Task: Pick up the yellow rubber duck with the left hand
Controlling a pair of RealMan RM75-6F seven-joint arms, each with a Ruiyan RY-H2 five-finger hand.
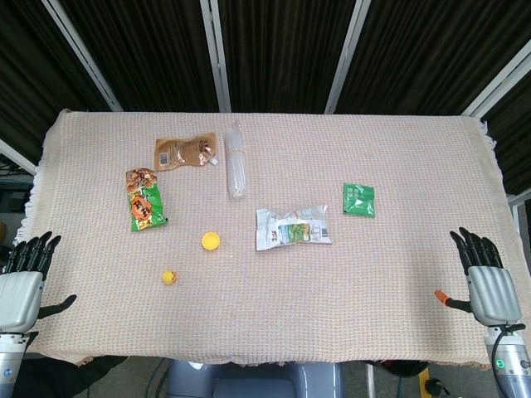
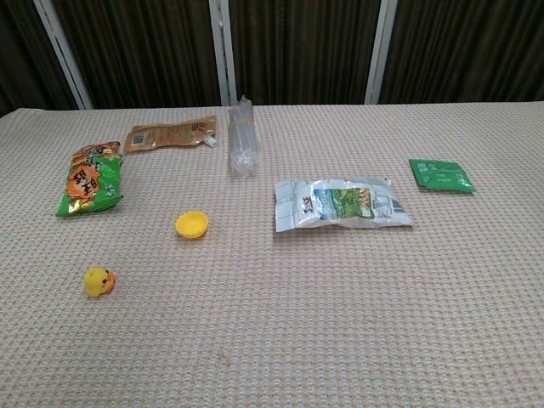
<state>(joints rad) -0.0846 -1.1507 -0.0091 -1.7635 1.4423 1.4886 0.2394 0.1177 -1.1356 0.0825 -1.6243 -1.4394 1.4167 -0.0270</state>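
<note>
My head view looks steeply down over the whole beige woven tablecloth (image 1: 398, 282); my chest view sits lower and nearer, facing across that same cloth.

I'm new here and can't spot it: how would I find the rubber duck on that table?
Start at the table's near edge, on the side of the left hand. The duck sits alone there, apart from the yellow cap lying further in. Both are yellow, but the cap is a flat round disc, while the duck is a smaller rounded lump with an orange beak.
</note>
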